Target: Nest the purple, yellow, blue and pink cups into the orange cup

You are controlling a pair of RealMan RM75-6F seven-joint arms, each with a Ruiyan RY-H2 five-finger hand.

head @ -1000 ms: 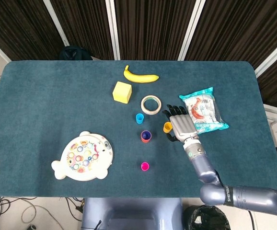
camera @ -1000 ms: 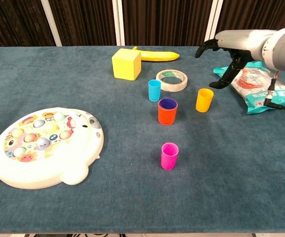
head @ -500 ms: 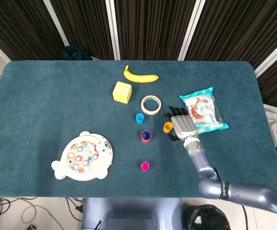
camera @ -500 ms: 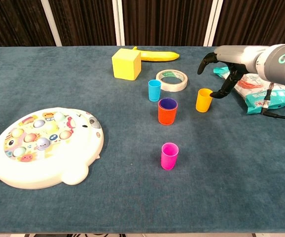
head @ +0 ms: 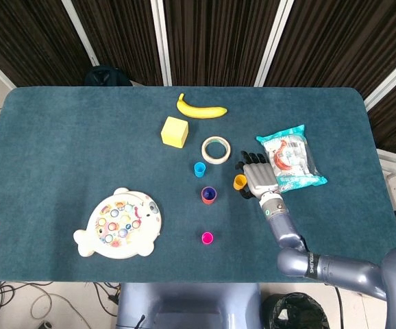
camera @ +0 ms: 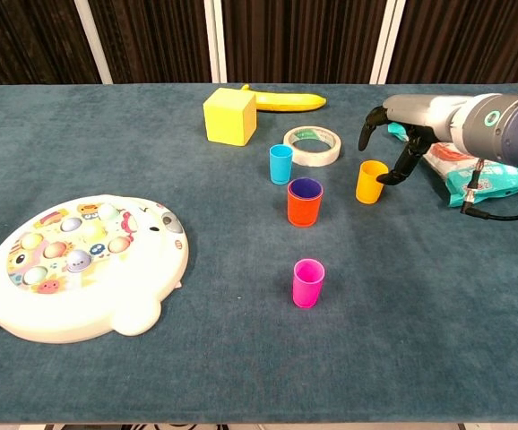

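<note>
Teal tabletop (camera: 151, 376): right hand (head: 257, 179), fingers spread, brackets the yellow cup (camera: 371, 181) right of centre, holding nothing yet. A glancing fingertip could topple it sideways.

We see a teal tabletop (head: 61, 151) carrying a banana (head: 201, 108), yellow cube (head: 175, 131), tape roll (head: 216, 149), snack packet (head: 290, 156), fishing toy (head: 119, 223) at lower left, and blue cup (head: 199, 169), yellow cup (head: 239, 181), orange cup (head: 208, 195) and pink cup (head: 207, 238) mid-frame.
</note>
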